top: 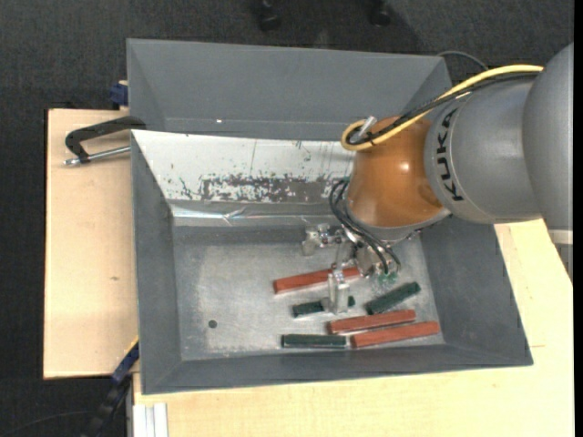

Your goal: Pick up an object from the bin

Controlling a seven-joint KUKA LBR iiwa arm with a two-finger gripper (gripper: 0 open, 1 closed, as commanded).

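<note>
- The hand (340, 285) is recorded low inside the grey metal bin (228, 89), at the right end of the upper red-brown bar (299, 283), which lies flat on the bin floor.
- Whether the hand is wide or narrow cannot be told. That end of the bar is covered by it, so no grip is confirmed.
- A short dark green bar (308, 309) is noted just below the upper red-brown bar.
- A tilted dark green bar (394, 296) is noted to its right, beyond the hand.
- A middle red-brown bar (372, 321) and a lowest red-brown bar (393, 335) are noted side by side, below and to its right.
- A long dark green bar (312, 341) is noted furthest below it.
- The orange wrist cover (392, 185) is seen above and to its right.
</note>
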